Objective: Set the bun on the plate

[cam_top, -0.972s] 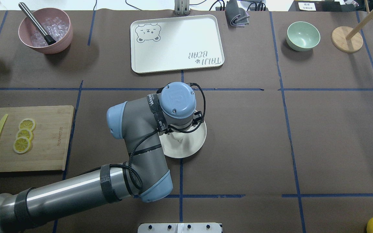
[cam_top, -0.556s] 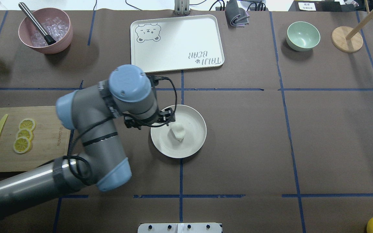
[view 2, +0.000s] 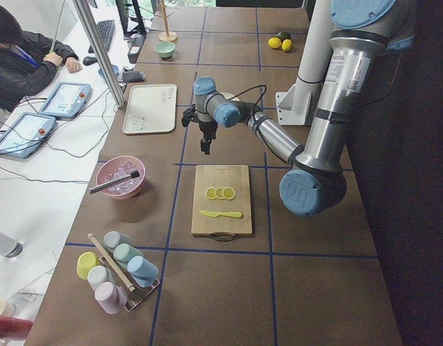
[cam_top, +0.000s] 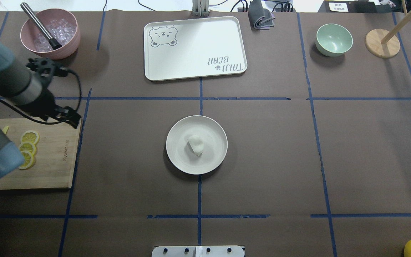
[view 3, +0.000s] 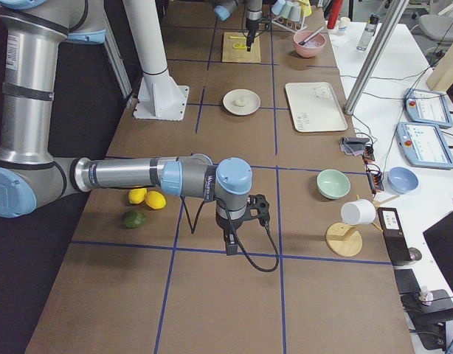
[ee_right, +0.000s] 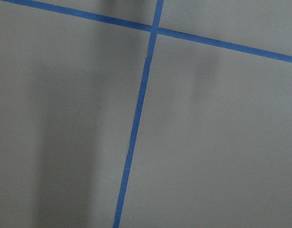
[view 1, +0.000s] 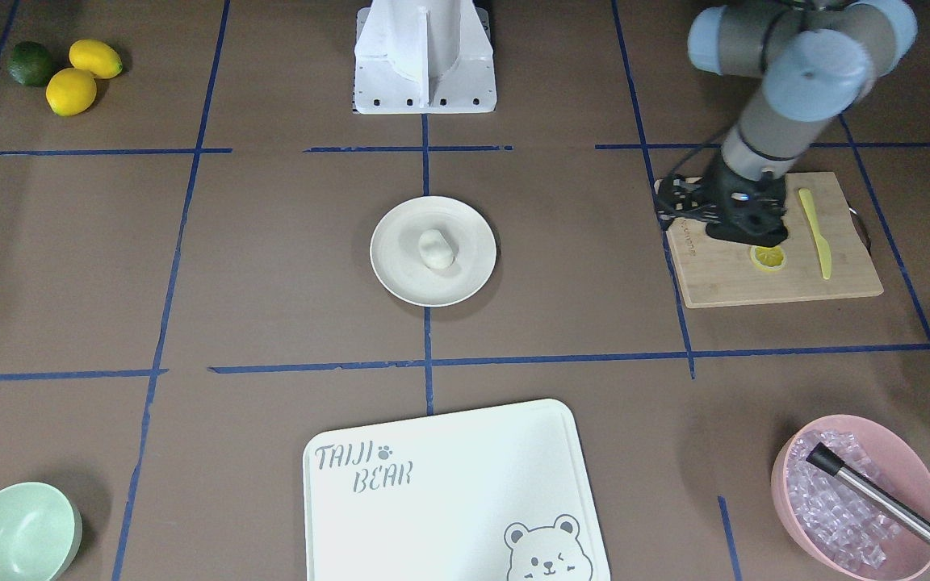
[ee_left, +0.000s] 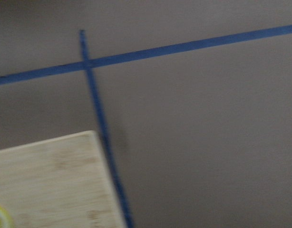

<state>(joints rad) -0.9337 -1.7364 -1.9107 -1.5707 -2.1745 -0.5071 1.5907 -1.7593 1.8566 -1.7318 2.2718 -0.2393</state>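
The small, smooth white bun lies mid-way on the round cream-white plate at the centre of the brown worktop, well apart from both arms. The left jaws hang over a corner of the wooden cutting board, near the yellow lemon slices, and the right jaws hover above the worktop. I cannot tell how far either pair is open.

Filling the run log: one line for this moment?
bun: resting on plate | left gripper: near cutting board, away from plate | jaws: unreadable

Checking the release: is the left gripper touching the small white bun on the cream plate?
Apart. Overhead view: left gripper hangs at the wooden cutting board, brown table between it and the bun.
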